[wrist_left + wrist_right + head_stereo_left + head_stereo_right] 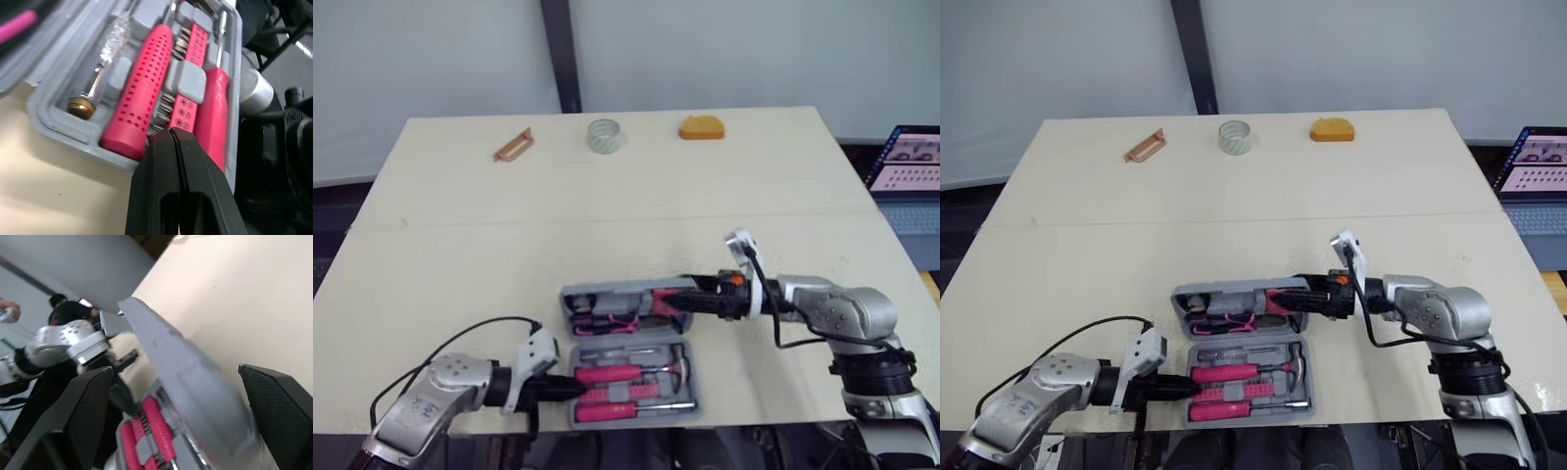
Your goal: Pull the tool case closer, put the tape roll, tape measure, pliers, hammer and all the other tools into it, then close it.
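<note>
Two pincers flank the open tool case (607, 290) at the near edge of the table (460, 255), where it sits between my arms. My left pincer (570, 389), fingers pressed together on nothing, sits at the near-left rim of the tray half, just beside the pink-handled tools (607, 373) bedded there. My right pincer (685, 304) is spread wide with the lid (186, 367) standing between its fingers; I cannot tell whether either pad touches it.

A clear cup (604, 135), an orange bread-shaped piece (701, 128) and a tan piece (513, 145) lie well apart from the case, along the far edge. Shutting the lid now would seal the case with those three left outside. The case is also close to the near edge, so a push from my right arm could slide it off toward me. A lid swung by unclamped fingers may slip free and slam, or catch on a tool sitting proud.
</note>
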### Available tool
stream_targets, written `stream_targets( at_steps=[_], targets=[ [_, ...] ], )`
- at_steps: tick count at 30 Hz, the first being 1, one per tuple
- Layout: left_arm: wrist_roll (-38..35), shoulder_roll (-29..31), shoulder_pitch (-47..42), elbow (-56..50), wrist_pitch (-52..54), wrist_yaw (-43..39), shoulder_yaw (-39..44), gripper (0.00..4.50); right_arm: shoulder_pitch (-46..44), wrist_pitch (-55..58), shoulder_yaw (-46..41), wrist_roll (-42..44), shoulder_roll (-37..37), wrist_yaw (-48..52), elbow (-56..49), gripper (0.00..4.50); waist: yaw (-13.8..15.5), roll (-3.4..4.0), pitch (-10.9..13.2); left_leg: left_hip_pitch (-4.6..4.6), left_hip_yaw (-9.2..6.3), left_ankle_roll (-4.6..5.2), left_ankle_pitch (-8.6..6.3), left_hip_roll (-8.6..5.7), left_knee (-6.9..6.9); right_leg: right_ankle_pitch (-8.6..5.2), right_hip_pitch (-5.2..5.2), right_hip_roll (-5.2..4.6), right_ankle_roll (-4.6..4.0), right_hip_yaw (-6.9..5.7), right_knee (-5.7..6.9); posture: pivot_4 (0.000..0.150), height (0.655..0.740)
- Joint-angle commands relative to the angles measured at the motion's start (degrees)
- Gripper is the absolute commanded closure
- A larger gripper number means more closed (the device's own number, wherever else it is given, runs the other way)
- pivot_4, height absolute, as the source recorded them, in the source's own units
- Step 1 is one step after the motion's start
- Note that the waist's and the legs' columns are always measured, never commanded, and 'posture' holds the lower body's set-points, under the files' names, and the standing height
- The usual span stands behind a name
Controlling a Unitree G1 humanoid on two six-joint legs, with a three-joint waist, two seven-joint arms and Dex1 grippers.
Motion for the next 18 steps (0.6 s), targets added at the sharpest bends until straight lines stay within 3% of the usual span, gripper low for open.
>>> stream_targets(
  at_steps=[1,9,18],
  targets=[
    [-2.8,1.3,1.8,-2.8,2.6,1.2,5.7,4.50,0.0,1.5,-0.3,3.6,-2.4,3.0,-4.4,0.13,0.1,-0.01,0.0,-0.01,0.00,0.00,0.00,0.00,0.00,0.00,0.00,0.00,0.00,0.00,-0.01,0.150,0.7400],
    [-9.0,6.5,3.1,-3.6,6.5,-1.3,19.1,4.50,4.4,4.7,1.1,7.5,-7.7,5.9,-10.0,0.13,0.3,-0.14,0.1,-0.17,-0.15,0.00,0.00,-0.01,0.15,0.00,-0.01,0.00,0.00,-0.08,-0.08,0.150,0.7400],
    [-8.4,5.1,-0.4,1.6,3.5,0.2,21.7,4.50,12.2,-1.4,-3.7,5.5,-11.4,3.0,-13.3,0.13,0.4,-0.23,0.1,-0.17,-0.11,0.00,0.00,-0.03,0.16,0.00,0.00,0.00,0.00,-0.08,-0.08,0.150,0.7400]
  ],
)
